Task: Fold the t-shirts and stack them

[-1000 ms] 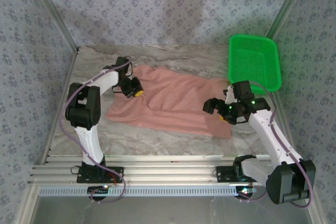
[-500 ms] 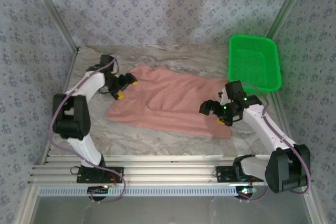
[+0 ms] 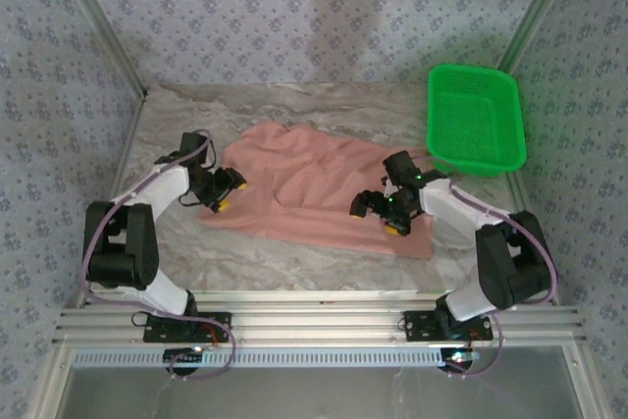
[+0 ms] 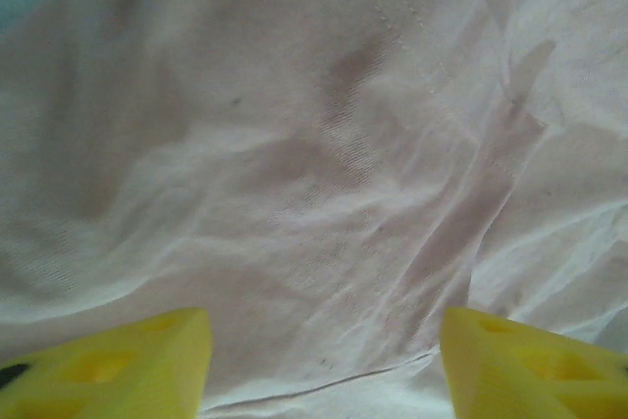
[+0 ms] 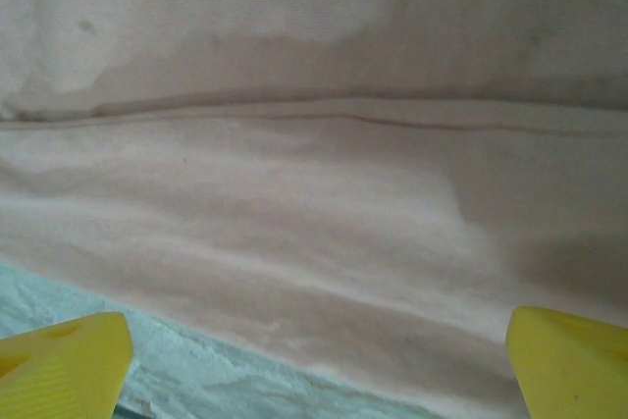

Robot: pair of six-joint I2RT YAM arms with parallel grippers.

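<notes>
The salmon-pink t-shirt (image 3: 324, 188) lies spread flat across the middle of the table, with a fold line along its length. My left gripper (image 3: 228, 193) is at the shirt's left edge, open, its yellow fingertips (image 3: 238, 183) apart over the cloth. In the left wrist view the left gripper (image 4: 322, 365) has wrinkled cloth (image 4: 314, 144) and a hem under the gap. My right gripper (image 3: 378, 215) hangs open over the shirt's near right part. In the right wrist view the right gripper (image 5: 316, 365) straddles the shirt's near edge (image 5: 314, 242), with nothing gripped.
A green plastic basket (image 3: 475, 120) stands at the back right corner. Bare marble tabletop (image 3: 285, 105) runs behind the shirt, and a strip of it (image 3: 294, 257) lies between the shirt and the arm bases. Patterned walls close in the table on three sides.
My left gripper has opened, letting go of the cloth, and moved left and nearer to the shirt's left edge. My right gripper has moved left, further over the shirt.
</notes>
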